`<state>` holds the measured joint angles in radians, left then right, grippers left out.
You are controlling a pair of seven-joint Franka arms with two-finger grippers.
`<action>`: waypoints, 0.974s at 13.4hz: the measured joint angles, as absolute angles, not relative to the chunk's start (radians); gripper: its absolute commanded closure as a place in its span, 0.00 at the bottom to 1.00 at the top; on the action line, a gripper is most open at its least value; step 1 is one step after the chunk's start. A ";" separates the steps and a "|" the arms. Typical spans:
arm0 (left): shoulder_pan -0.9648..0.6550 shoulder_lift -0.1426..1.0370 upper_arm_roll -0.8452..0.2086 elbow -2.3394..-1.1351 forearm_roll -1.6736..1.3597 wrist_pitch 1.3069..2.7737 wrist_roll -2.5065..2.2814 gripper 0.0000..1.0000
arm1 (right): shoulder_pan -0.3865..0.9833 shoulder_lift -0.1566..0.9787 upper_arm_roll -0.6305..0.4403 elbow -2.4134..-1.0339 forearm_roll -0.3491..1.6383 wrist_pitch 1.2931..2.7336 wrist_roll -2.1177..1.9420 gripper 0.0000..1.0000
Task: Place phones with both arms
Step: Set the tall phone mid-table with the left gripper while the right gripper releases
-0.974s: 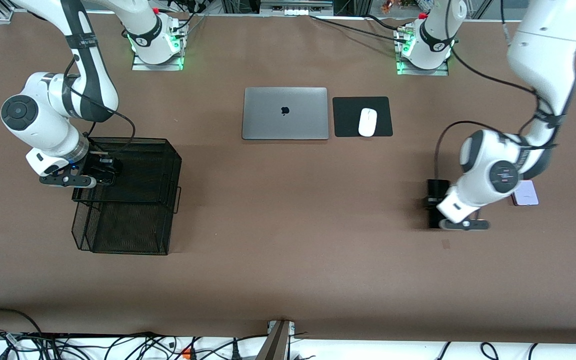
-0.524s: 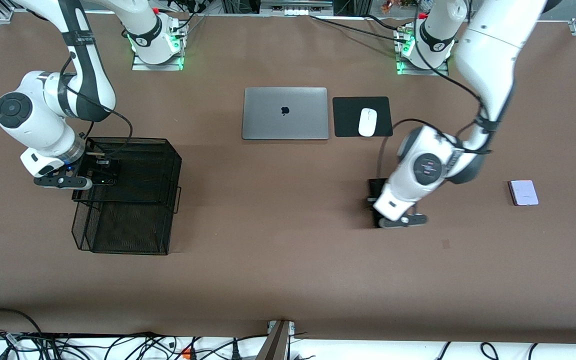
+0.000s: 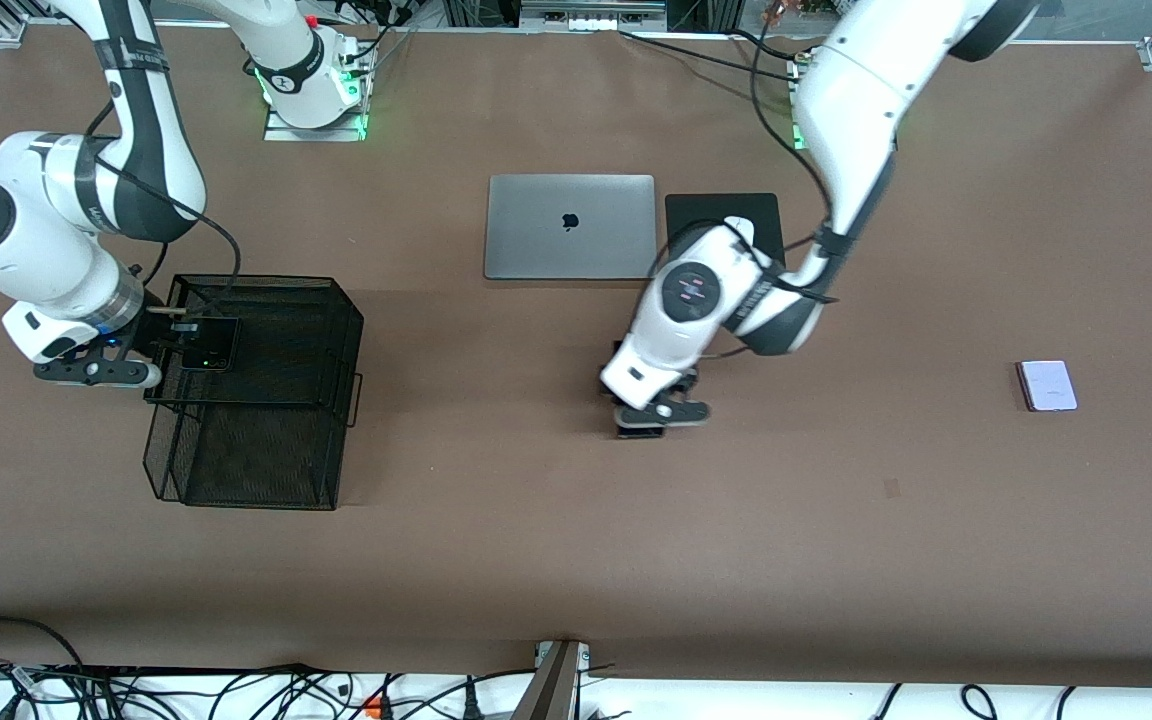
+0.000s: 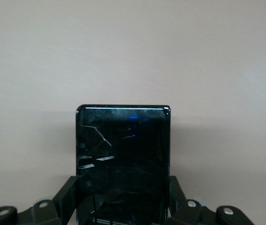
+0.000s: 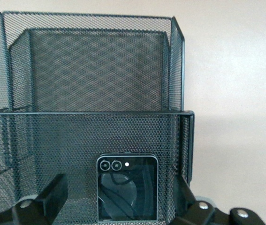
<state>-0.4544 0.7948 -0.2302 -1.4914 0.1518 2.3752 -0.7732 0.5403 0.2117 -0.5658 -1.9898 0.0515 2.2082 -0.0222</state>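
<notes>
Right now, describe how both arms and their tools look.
Both arms are white and rounded, with dark grey elbow sections, black cables along the links, and green-lit bases. Round dark caps mark the wrist joints. The left tool and right tool are black, with silver screws.

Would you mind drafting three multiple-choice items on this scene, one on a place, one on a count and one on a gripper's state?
1. Where does the small black phone lie?
A. On the laptop
B. In the upper tier of the black mesh basket
C. On the mouse pad

2. How many phones lie bare on the table?
A. One
B. Two
C. Three

3. How does the left gripper stand?
A. Open over the laptop
C. Open inside the basket
B. Shut on the long black phone

Answers:
1 B: the right wrist view shows it on the mesh, between the open fingers of the right gripper.
2 A: only the pale lilac phone rests there, toward the left arm's end.
3 B: the left wrist view shows its fingers pressed against the slab's sides.
</notes>
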 measured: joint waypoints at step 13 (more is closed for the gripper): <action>-0.712 0.929 -0.022 -1.317 0.152 2.371 -0.896 0.00 | 0.541 0.212 -0.564 -1.935 0.052 2.160 -0.026 0.01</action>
<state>-0.7123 0.9287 -0.0223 -1.3168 0.1517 2.3710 -0.8960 0.5411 0.2121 -0.5645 -1.9345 0.0517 2.1600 -0.0259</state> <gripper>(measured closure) 0.053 0.004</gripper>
